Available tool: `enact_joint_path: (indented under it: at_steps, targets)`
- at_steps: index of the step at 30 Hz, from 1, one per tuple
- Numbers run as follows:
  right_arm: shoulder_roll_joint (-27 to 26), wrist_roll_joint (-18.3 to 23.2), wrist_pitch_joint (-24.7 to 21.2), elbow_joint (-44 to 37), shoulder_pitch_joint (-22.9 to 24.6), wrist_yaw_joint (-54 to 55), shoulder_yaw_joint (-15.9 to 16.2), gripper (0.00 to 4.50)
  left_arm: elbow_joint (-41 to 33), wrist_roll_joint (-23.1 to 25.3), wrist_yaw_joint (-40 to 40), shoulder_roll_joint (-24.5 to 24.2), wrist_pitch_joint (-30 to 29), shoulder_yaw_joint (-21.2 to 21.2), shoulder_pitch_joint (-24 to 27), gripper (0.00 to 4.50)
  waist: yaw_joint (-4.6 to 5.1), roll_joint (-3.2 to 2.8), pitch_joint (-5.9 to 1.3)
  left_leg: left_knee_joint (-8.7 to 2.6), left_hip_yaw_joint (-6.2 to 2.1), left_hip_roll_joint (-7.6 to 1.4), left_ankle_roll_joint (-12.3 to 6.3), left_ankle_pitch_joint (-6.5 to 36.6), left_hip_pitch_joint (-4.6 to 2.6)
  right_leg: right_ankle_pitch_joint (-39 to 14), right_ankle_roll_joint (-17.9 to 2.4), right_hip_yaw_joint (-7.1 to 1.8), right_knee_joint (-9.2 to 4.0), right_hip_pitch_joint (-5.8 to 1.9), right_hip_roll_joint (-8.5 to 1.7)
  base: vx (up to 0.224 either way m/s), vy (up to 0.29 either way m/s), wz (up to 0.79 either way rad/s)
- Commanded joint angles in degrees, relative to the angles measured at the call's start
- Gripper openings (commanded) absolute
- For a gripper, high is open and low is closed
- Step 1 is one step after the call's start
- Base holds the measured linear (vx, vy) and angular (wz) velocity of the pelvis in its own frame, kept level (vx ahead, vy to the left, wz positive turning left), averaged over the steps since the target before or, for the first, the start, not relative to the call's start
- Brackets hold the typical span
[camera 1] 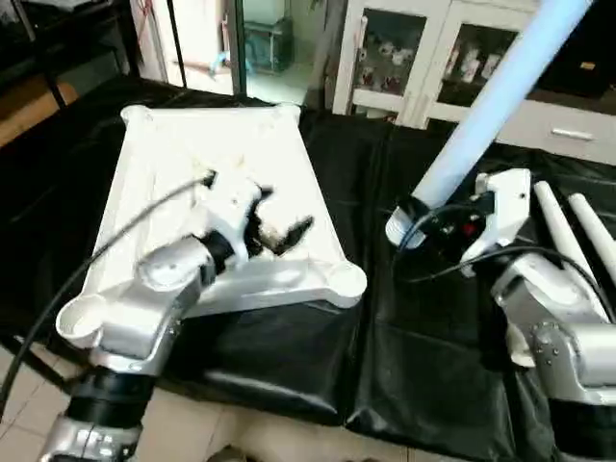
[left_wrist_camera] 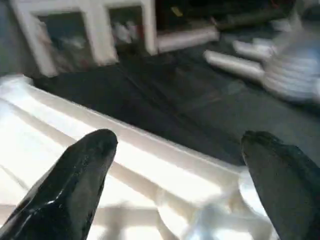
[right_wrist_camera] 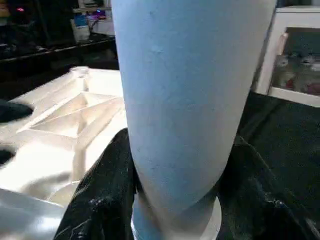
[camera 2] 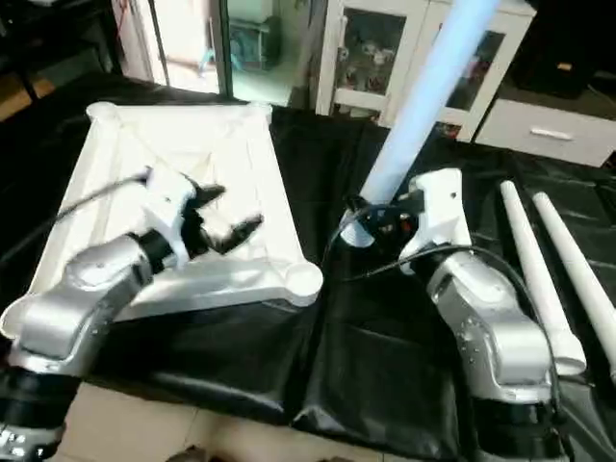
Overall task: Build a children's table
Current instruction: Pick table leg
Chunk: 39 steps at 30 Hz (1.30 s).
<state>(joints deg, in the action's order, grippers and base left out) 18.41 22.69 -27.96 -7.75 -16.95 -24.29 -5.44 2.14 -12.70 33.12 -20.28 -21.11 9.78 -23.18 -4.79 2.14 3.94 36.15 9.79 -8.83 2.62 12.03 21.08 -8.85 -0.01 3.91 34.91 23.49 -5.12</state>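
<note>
The square white plastic table top [camera 1: 192,173] with ribbed underside and rounded corner sockets lies underside up on the left of the black-sheeted surface [camera 1: 423,337]. The left gripper [camera 1: 279,217] hovers over its near right part, jaws apart around nothing. The right gripper [camera 2: 375,223] has its jaws clamped on the thick end of a long tapered white tube leg [camera 2: 423,96], tilted up and away. Two more white legs [camera 2: 539,279] lie at the far right, seemingly side by side.

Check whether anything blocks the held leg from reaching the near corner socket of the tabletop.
Nothing visible does. The right end effector holds the leg beside the tabletop; only bare black sheet separates it from the near socket. The left end effector hovers farther in.
</note>
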Motion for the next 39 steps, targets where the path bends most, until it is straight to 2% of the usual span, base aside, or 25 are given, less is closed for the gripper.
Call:
enact_joint_path:
  at_steps: [1, 2, 3, 6, 7, 9, 12, 16, 17, 18, 21, 22, 23, 25, 26, 27, 28, 29, 32, 33, 34, 36, 37, 38, 39]
  targets:
    - [0.8, 0.7, 0.2, -0.1, -0.9, -2.4, 0.5, 1.89, 4.4, 1.1, 7.4, -1.8, 3.3, 3.6, -2.1, 4.5, 0.34, -1.06, -3.9, -6.04, -1.67, -3.5, 2.55, 16.3, -0.79, -22.7, -5.5, -2.87, -5.05, -1.94, -3.49, 0.0, 0.0, 0.0]
    - [0.9, 0.9, 0.0, -0.2, -0.8, -2.9, 0.5, 1.89, 5.4, 1.5, 8.6, -2.3, 4.4, 4.2, -2.4, 4.5, 0.34, -0.81, -3.93, -6.03, -1.63, -3.46, 2.32, 16.4, -0.76, -22.6, -5.5, -2.87, -5.14, -1.96, -3.43, 0.0, 0.0, 0.0]
    - [1.2, 1.1, 0.0, -0.5, -0.7, -3.5, 0.6, 1.89, 6.8, 2.0, 10.6, -3.1, 5.8, 5.1, -2.8, 4.5, 0.26, -1.03, -4.18, -6.04, -1.69, -3.68, 2.3, 15.0, -0.66, -19.3, -6.6, -2.94, -4.48, -2.23, -3.58, 0.0, 0.0, 0.0]
    - [2.7, 1.4, 0.5, -1.6, 0.6, -5.7, 1.1, 1.89, 9.8, 2.9, 17.6, -6.1, 7.0, 7.3, -3.6, 4.5, 0.27, -1.23, -4.23, -6.03, -1.51, -3.75, 2.12, 13.3, -0.76, -15.1, -8.7, -2.98, -4.07, -2.41, -3.49, 0.0, 0.0, 0.0]
    - [2.7, 1.4, 0.5, -1.6, 0.6, -5.7, 1.1, 1.89, 9.8, 2.9, 17.6, -6.1, 7.0, 7.3, -3.6, 4.5, 0.27, -1.17, -4.24, -6.03, -1.43, -3.77, 2.06, 13.1, -0.84, -14.4, -9.0, -3.01, -3.95, -2.41, -3.45, 0.0, 0.0, 0.0]
    - [3.5, 3.1, 0.0, -3.0, 1.9, -7.7, 0.6, 1.89, 11.7, 2.8, 22.0, -7.5, 9.0, 7.7, -3.9, 4.5, 0.26, -1.32, -4.09, -6.01, -1.34, -3.76, 1.6, 13.2, -0.72, -14.3, -10.2, -3.07, -3.9, -2.55, -3.65, 0.0, 0.0, 0.0]
    - [3.9, 3.8, -0.4, -3.9, 2.6, -8.9, 0.1, 1.89, 13.9, 3.0, 24.0, -7.8, 10.7, 8.3, -4.6, 4.5, 0.31, -1.32, -4.0, -6.04, -1.35, -3.91, 1.45, 14.0, -0.76, -15.5, -10.5, -3.09, -4.02, -2.51, -3.75, 0.0, 0.0, 0.0]
    - [4.3, 3.2, -0.3, -4.1, 3.1, -8.9, -0.1, 1.89, 15.7, 2.5, 27.0, -7.4, 10.6, 9.5, -5.3, 4.5, 0.39, -1.43, -3.59, -6.29, -1.43, -4.05, 2.3, 16.8, -0.99, -19.2, -10.2, -3.14, -4.36, -2.18, -3.84, 0.0, 0.0, 0.0]
    - [4.6, 3.3, -0.1, -4.3, 3.4, -8.9, -0.1, 1.89, 16.4, 2.9, 27.2, -6.5, 10.8, 10.0, -5.8, 4.21, 0.47, -1.38, -3.47, -6.31, -1.38, -4.02, 2.39, 17.4, -1.03, -19.8, -10.0, -3.18, -4.49, -2.1, -3.78, 0.0, 0.0, 0.0]
    - [4.6, 3.3, -0.1, -4.3, 3.5, -8.9, -0.1, 1.89, 16.5, 3.0, 27.2, -6.5, 10.8, 10.0, -5.8, 4.21, 0.44, -1.32, -3.46, -6.29, -1.41, -4.05, 2.45, 17.8, -1.07, -20.4, -10.0, -3.2, -4.56, -2.11, -3.91, 0.0, 0.0, 0.0]
    - [4.7, 3.6, -0.3, -4.9, 3.8, -8.7, 0.1, 1.89, 19.1, 5.0, 26.8, -5.1, 11.2, 11.0, -6.8, 4.11, 0.51, -1.28, -3.43, -6.25, -1.43, -3.93, 2.2, 18.0, -0.98, -22.2, -9.1, -3.2, -4.91, -2.13, -3.9, 0.0, 0.0, 0.0]
    - [4.6, 3.6, -0.5, -5.1, 3.8, -8.7, 0.2, 1.89, 19.9, 5.4, 26.8, -4.7, 10.6, 11.3, -7.1, 3.82, 0.46, -1.35, -3.46, -6.25, -1.49, -3.98, 2.21, 17.9, -1.02, -22.3, -9.0, -3.19, -4.89, -2.12, -3.95, 0.0, 0.0, 0.0]
    - [4.5, 3.6, -0.6, -5.5, 4.1, -8.8, 0.2, 1.89, 20.6, 5.8, 26.6, -4.3, 10.6, 11.5, -7.3, 3.75, 0.52, -1.13, -3.47, -6.29, -1.55, -4.06, 2.1, 17.4, -0.9, -22.2, -9.0, -3.19, -4.87, -2.23, -4.03, 0.0, 0.0, 0.0]
    - [4.4, 3.5, -0.6, -5.9, 4.5, -8.7, 0.2, 1.89, 20.9, 6.0, 26.3, -4.1, 10.9, 11.5, -7.1, 3.69, 0.56, -1.18, -3.46, -6.27, -1.58, -4.09, 1.9, 17.0, -0.8, -22.1, -9.1, -3.2, -4.87, -2.24, -4.1, 0.0, 0.0, 0.0]
    - [4.3, 3.4, -0.5, -5.7, 4.4, -8.7, 0.3, 1.89, 20.9, 6.1, 26.3, -4.1, 11.0, 11.6, -6.9, 3.69, 0.67, -1.2, -3.56, -6.28, -1.58, -4.12, 1.76, 16.4, -0.79, -21.2, -9.4, -3.18, -4.75, -2.24, -4.03, 0.0, 0.0, 0.0]
    - [4.3, 3.4, -0.5, -5.7, 4.4, -8.7, 0.3, 1.89, 20.9, 6.1, 26.3, -4.1, 11.0, 11.6, -6.9, 3.39, 0.77, -1.17, -3.57, -6.29, -1.59, -4.14, 1.68, 16.3, -0.72, -20.6, -9.6, -3.19, -4.7, -2.27, -4.02, 0.0, 0.0, 0.0]
    - [4.0, 3.2, -0.2, -5.6, 4.9, -8.6, 0.8, 1.89, 21.3, 6.2, 26.0, -4.1, 11.0, 11.3, -6.3, 3.3, 0.86, -0.87, -3.48, -6.32, -1.55, -4.14, 1.43, 15.9, -0.61, -20.0, -9.9, -3.17, -4.6, -2.31, -4.0, 0.0, 0.0, 0.0]
    - [3.9, 3.3, -0.3, -5.7, 4.9, -8.6, 1.1, 1.89, 21.6, 6.6, 25.9, -4.3, 11.2, 11.2, -6.2, 3.29, 1.01, -0.85, -3.4, -6.31, -1.53, -4.11, 1.16, 15.7, -0.51, -19.8, -10.1, -3.18, -4.59, -2.33, -4.03, 0.0, 0.0, 0.0]
    - [3.7, 3.5, -0.7, -6.0, 4.3, -8.6, 1.8, 1.89, 21.7, 6.9, 26.3, -5.0, 11.0, 10.9, -5.8, 3.21, 1.35, -0.91, -3.33, -6.3, -1.55, -4.08, 0.93, 16.4, -0.55, -21.9, -9.9, -3.16, -4.8, -2.24, -4.08, 0.0, 0.0, 0.0]
    - [3.4, 3.7, -1.0, -6.0, 3.6, -8.8, 2.2, 1.89, 21.3, 6.6, 26.6, -5.6, 10.7, 10.2, -5.4, 3.04, 1.39, -0.99, -3.34, -6.27, -1.54, -4.08, 0.95, 16.5, -0.62, -22.2, -9.8, -3.18, -4.85, -2.19, -4.08, 0.0, 0.0, 0.0]
    - [3.3, 3.7, -1.0, -6.0, 3.2, -8.9, 2.4, 1.89, 21.1, 6.5, 26.7, -5.9, 10.6, 9.8, -5.2, 2.87, 1.54, -0.73, -3.38, -6.28, -1.61, -4.08, 0.98, 16.5, -0.58, -22.7, -9.7, -3.15, -4.78, -2.22, -4.11, 0.0, 0.0, 0.0]
    - [2.7, 3.6, -0.8, -5.2, 2.3, -9.0, 3.0, 1.89, 21.6, 6.4, 27.0, -6.7, 11.1, 9.0, -4.8, 2.85, 1.81, -0.15, -3.35, -6.32, -1.6, -4.1, 0.88, 16.4, -0.51, -23.7, -9.2, -3.12, -4.82, -2.16, -4.09, 0.0, 0.0, 0.0]
    - [2.0, 3.8, -0.5, -4.2, 2.0, -9.2, 3.1, 1.89, 22.4, 6.5, 26.7, -7.0, 11.4, 8.5, -4.4, 2.57, 1.96, -0.42, -2.73, -6.5, -1.64, -4.01, 0.73, 16.9, -0.34, -25.1, -8.9, -3.17, -5.05, -1.82, -4.12, 0.0, 0.0, 0.0]
    - [2.1, 3.3, -0.1, -3.8, 1.9, -9.4, 3.4, 1.89, 22.2, 7.4, 26.0, -7.6, 11.8, 8.8, -4.1, 2.57, 2.1, 0.1, -3.29, -6.29, -1.6, -4.04, 0.64, 17.1, -0.56, -26.2, -8.6, -3.14, -5.14, -1.96, -4.18, 0.0, 0.0, 0.0]
    - [2.1, 3.4, -0.2, -3.8, 1.9, -9.5, 3.5, 1.89, 22.2, 7.5, 26.0, -7.7, 11.8, 8.8, -4.1, 2.41, 2.0, -0.31, -3.03, -6.37, -1.65, -4.12, 0.75, 17.5, -0.67, -27.2, -8.4, -3.2, -5.25, -1.68, -4.24, 0.0, 0.0, 0.0]
